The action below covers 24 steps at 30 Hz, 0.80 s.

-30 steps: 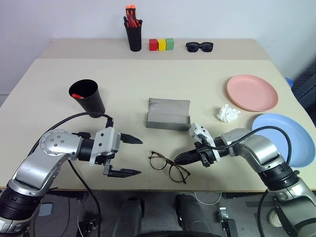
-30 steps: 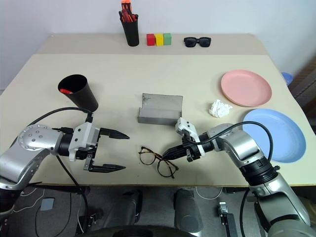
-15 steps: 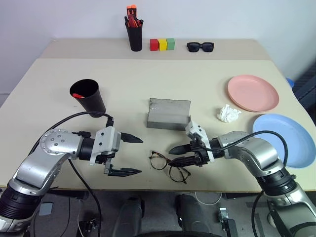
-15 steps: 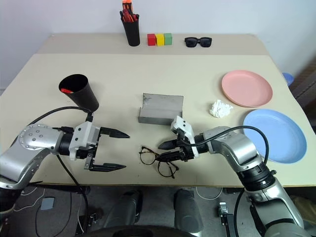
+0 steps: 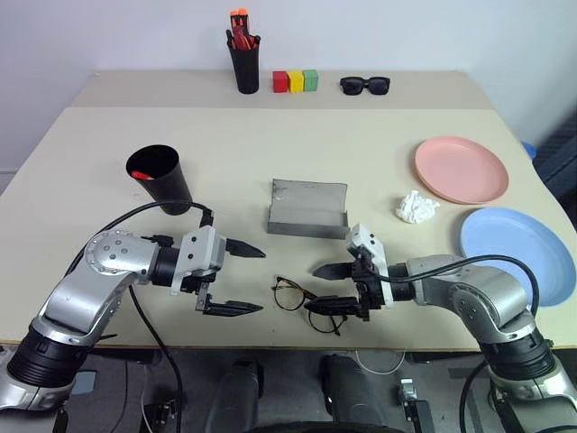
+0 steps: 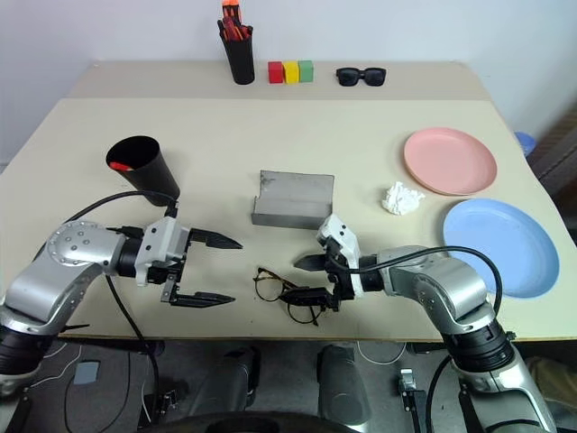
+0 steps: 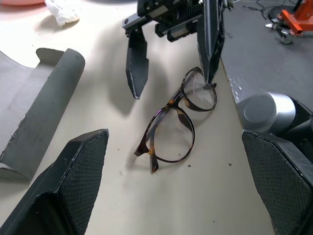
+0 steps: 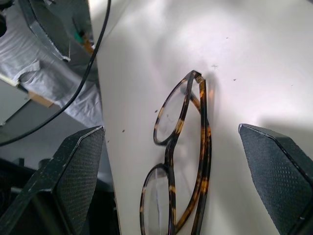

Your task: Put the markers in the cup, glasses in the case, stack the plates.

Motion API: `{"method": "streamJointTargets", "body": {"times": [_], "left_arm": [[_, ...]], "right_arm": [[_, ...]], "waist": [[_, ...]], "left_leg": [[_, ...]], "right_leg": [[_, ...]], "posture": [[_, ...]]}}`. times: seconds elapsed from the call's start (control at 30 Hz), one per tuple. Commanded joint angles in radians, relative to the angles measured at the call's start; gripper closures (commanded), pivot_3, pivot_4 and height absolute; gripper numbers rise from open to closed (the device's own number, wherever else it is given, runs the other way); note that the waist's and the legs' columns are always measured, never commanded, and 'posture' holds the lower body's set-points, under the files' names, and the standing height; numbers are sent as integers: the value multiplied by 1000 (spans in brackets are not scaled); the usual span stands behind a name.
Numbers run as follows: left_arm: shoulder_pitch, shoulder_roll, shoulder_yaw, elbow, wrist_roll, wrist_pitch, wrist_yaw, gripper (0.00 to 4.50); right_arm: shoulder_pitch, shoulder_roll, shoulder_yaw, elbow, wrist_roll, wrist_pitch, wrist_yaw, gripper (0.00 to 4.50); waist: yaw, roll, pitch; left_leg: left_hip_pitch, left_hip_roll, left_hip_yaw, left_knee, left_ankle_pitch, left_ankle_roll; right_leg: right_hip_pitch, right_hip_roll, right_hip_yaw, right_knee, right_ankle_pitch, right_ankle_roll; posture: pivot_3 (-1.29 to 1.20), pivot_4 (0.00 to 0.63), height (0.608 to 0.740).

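Two grippers face each other across the thin, dark tortoiseshell, round-lensed glasses [image 5: 308, 305], which lie flat near the front edge of the beige desk [image 5: 297, 162], in front of the open grey hard-shell case [image 5: 307, 207]. Their long axis runs roughly across the desk, slanting a little toward the front edge on the robot's right. The right gripper [image 5: 326, 288] is plainly nearer: its black fingers [image 5: 330, 270] stand spread wide over the right-hand lens, one behind the frame and one in front, not gripping it. The left gripper [image 5: 242, 280] waits just beside the left lens, fingers equally wide and empty. My guess is the right one closes next.
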Motion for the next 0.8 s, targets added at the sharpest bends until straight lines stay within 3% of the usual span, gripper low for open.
{"method": "streamJointTargets", "body": {"times": [0.03, 0.43, 0.8], "left_arm": [[-12, -6, -4, -3, 4, -23, -10, 10], [-24, -13, -13, 11, 8, -32, -23, 10], [-20, -16, -21, 12, 21, -45, -27, 10]], "right_arm": [[14, 6, -12, -32, 23, -4, -18, 29], [84, -57, 5, -28, 27, -57, 14, 29], [106, -45, 37, -71, 17, -89, -18, 29]], "waist": [[0, 0, 0], [0, 0, 0], [0, 0, 0]], "left_leg": [[0, 0, 0, 0, 0, 0], [0, 0, 0, 0, 0, 0], [0, 0, 0, 0, 0, 0]], "right_leg": [[0, 0, 0, 0, 0, 0], [0, 0, 0, 0, 0, 0], [0, 0, 0, 0, 0, 0]], "posture": [[0, 150, 740], [0, 150, 740], [0, 150, 740]]}}
